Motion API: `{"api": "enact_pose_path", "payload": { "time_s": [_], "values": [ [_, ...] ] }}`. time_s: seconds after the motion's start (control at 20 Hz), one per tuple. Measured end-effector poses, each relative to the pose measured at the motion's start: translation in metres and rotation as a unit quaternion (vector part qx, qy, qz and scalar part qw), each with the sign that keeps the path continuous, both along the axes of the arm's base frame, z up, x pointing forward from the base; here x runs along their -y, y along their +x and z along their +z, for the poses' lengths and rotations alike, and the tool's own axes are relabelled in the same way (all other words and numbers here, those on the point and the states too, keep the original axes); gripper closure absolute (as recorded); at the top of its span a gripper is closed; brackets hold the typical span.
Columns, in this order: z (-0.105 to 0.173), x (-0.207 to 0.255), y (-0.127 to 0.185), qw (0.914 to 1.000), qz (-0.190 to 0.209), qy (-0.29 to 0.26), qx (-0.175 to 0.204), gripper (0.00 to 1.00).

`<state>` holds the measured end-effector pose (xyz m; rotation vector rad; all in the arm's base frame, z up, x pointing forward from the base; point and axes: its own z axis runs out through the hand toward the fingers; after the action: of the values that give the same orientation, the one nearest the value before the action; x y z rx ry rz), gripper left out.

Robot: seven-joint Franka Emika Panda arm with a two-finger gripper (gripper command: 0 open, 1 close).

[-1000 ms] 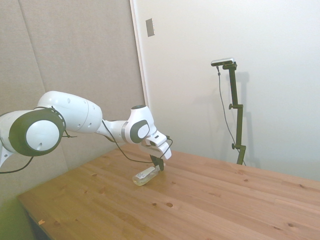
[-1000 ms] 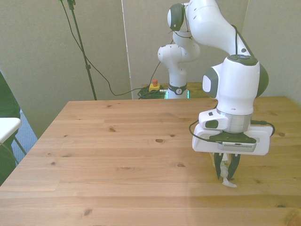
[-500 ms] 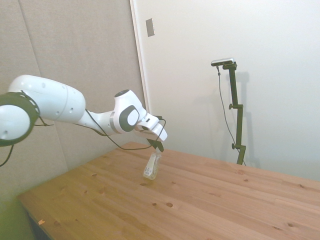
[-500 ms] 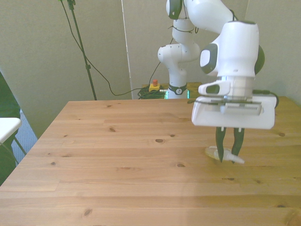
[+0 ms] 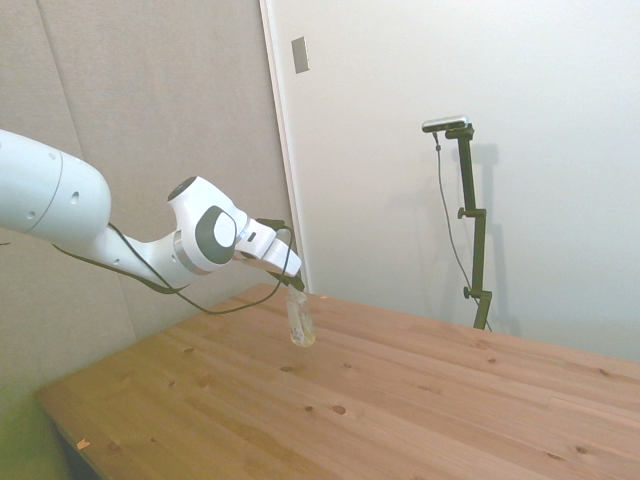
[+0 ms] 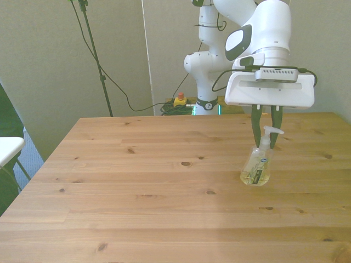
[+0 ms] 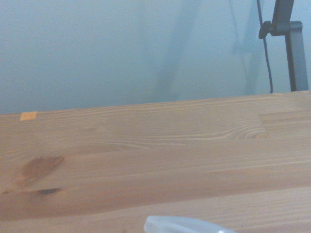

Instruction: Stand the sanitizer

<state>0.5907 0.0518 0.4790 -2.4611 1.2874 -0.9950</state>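
i hold the sanitizer (image 6: 256,168) roughly upright near the worktop's (image 6: 137,181) edge at the front view's right, my hand (image 6: 266,139) clamped on its neck just under the spray cap, so its base hangs at a tilt above the wood before any release.

A pine table (image 6: 137,181) with knotty planks fills the lower part of both wide views. In the side view, a beige panelled wall (image 5: 150,110) stands behind its far corner, meeting a plain white wall (image 5: 520,90) at a white strip; a small grey plate (image 5: 300,54) sits high on the white wall. In the front view, a greyish wall (image 6: 49,60) runs behind the table, with a black cable (image 6: 118,87) trailing to a wooden surface, where a yellow box with a red button (image 6: 179,99) lies. A white chair edge (image 6: 10,149) shows at the front view's left. Light is soft and even.
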Motion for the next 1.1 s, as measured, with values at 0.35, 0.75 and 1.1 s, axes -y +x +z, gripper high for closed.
{"api": "enact_pose_path", "payload": {
  "time_s": [0.35, 0.75, 1.1],
  "values": [
    [-0.019, -0.019, -0.054, 0.9994, 0.031, 0.014, -0.009, 1.0],
    [-0.032, -0.026, -0.065, 0.9988, 0.045, 0.011, -0.019, 0.0],
    [-0.032, -0.026, -0.066, 0.9987, 0.045, 0.01, -0.02, 0.0]
  ]
}}
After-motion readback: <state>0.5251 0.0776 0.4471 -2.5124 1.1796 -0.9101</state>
